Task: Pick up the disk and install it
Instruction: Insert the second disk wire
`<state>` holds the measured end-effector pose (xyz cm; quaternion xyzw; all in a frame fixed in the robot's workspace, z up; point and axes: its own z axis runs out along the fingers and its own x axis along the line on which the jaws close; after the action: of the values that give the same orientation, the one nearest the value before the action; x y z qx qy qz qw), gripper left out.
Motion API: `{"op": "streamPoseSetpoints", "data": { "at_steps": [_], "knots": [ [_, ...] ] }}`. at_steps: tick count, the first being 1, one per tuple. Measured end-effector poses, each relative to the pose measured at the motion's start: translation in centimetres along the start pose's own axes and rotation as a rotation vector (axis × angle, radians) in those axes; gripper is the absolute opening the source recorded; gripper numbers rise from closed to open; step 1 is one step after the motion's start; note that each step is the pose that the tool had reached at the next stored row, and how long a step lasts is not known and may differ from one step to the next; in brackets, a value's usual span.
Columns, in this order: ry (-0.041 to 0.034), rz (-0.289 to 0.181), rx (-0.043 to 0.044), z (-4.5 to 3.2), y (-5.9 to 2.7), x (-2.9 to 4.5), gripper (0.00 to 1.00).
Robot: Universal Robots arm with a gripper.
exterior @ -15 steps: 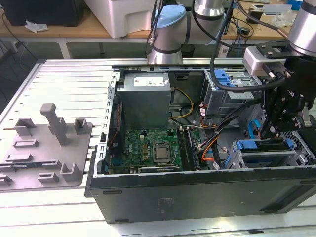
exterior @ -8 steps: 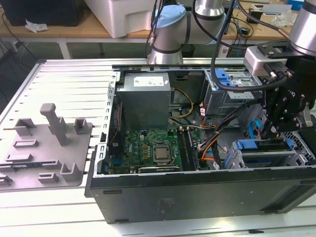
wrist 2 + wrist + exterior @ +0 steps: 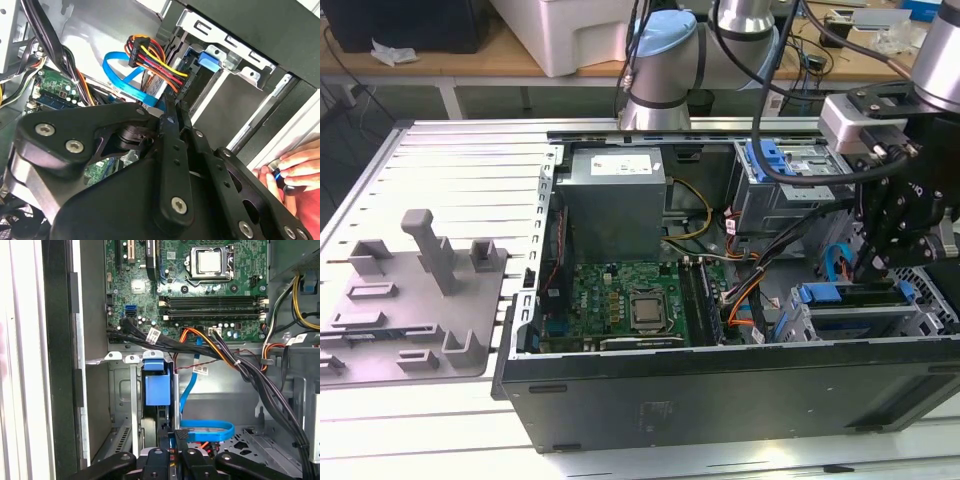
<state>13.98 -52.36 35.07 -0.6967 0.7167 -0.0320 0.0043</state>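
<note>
The disk (image 3: 850, 295) stands on edge in the lower metal drive cage (image 3: 920, 318), at the exterior view's right of the open computer case. Its blue carrier (image 3: 155, 390) shows at the end of the slot furthest from my fingers. My gripper (image 3: 873, 268) reaches down into the case right above that cage. In both wrist views the gripper (image 3: 173, 435) (image 3: 174, 107) has its fingers close together on the disk's thin near edge. The rest of the disk is hidden by the cage walls.
A flat blue cable (image 3: 200, 430) and a bundle of coloured power wires (image 3: 150, 55) run close to the fingers. The motherboard (image 3: 630, 300), power supply (image 3: 615, 200) and upper cage with blue latch (image 3: 775, 165) fill the case. A person's hand (image 3: 295, 167) rests outside the case wall.
</note>
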Motion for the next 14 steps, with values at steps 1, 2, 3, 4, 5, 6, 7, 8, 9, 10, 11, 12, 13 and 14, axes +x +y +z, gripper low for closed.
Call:
{"op": "streamPoseSetpoints", "data": {
  "at_steps": [1,2,3,4,5,6,7,8,9,10,11,12,13,14],
  "knots": [
    [0.0001,0.001,-0.0007,0.0,-0.06,0.02,0.16],
    [0.0001,0.003,-0.0013,0.01,-0.11,0.05,0.16],
    [0.0003,0.006,-0.0018,0.01,-0.13,0.08,0.16],
    [0.0004,0.01,-0.0023,0.02,-0.13,0.1,0.16],
    [0.0006,0.013,-0.0026,0.03,-0.14,0.11,0.16],
    [0.0009,0.015,-0.0028,0.03,-0.15,0.13,0.16],
    [0.001,0.017,-0.0031,0.04,-0.14,0.13,0.16],
    [0.0011,0.02,-0.0035,0.04,-0.14,0.14,0.16],
    [0.0011,0.022,-0.0039,0.06,-0.14,0.14,0.16],
    [0.0013,0.025,-0.0044,0.07,-0.14,0.15,0.16],
    [0.0016,0.028,-0.005,0.08,-0.14,0.17,0.16],
    [0.0016,0.03,-0.0054,0.09,-0.14,0.17,0.16],
    [0.0017,0.032,-0.0059,0.11,-0.14,0.19,0.16],
    [0.002,0.034,-0.0062,0.11,-0.14,0.19,0.16]
  ]
}}
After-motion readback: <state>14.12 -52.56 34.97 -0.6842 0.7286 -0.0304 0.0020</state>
